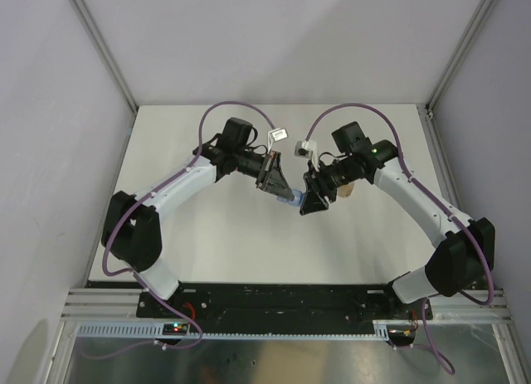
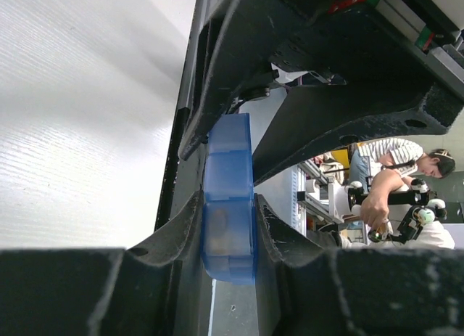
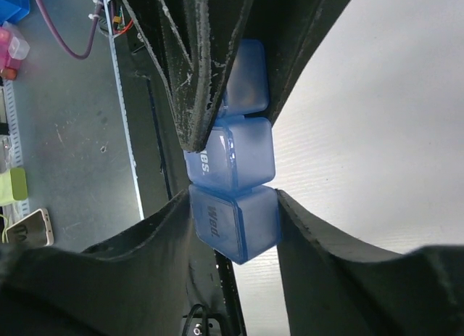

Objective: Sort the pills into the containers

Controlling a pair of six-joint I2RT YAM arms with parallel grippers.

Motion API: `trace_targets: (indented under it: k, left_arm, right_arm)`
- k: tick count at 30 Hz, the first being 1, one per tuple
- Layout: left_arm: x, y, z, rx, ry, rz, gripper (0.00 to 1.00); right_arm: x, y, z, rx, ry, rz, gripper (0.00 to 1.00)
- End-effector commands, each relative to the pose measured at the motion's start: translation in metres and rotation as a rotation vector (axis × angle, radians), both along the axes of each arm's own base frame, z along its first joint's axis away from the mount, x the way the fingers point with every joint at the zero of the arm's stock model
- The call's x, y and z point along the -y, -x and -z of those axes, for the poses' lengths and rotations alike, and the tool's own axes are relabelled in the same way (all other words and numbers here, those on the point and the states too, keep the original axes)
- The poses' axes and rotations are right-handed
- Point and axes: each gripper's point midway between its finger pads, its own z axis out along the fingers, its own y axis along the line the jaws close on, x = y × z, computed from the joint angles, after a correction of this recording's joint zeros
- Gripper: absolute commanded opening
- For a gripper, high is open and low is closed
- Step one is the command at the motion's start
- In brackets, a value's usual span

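top view: the left gripper and the right gripper meet over the middle of the white tabletop, with the light-blue pill box bridging them. left wrist view: the left gripper's jaws are clamped on one end of the pill box, one on each long side. right wrist view: the right gripper's jaws are pressed together on the opposite end, at the compartment lettered "wed". the pill box is held clear of the tabletop.

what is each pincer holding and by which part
Both hold the light-blue pill box: left pincer clamps one end compartment, right pincer the Wed end.
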Motion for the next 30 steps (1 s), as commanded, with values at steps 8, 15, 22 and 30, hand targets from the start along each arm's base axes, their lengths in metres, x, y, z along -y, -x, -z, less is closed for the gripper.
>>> trace_targets:
  k: [8,15,22,30]
  left_arm:
    - [-0.010,-0.017,-0.001,0.084,0.010,-0.045,0.00]
    - [-0.017,-0.047,0.022,0.058,-0.030,-0.108,0.00]
    - [-0.020,-0.069,0.047,0.022,-0.066,-0.140,0.00]
    - [-0.017,-0.093,0.085,-0.003,-0.140,-0.181,0.00]
  right_arm:
    - [0.017,-0.020,-0.029,0.132,-0.038,0.098,0.78]
    - [0.040,-0.032,-0.040,0.254,-0.001,0.222,0.86]
    - [0.064,-0.034,-0.039,0.390,0.041,0.336,0.90]
    - [0.090,-0.033,-0.041,0.528,0.051,0.447,0.98]
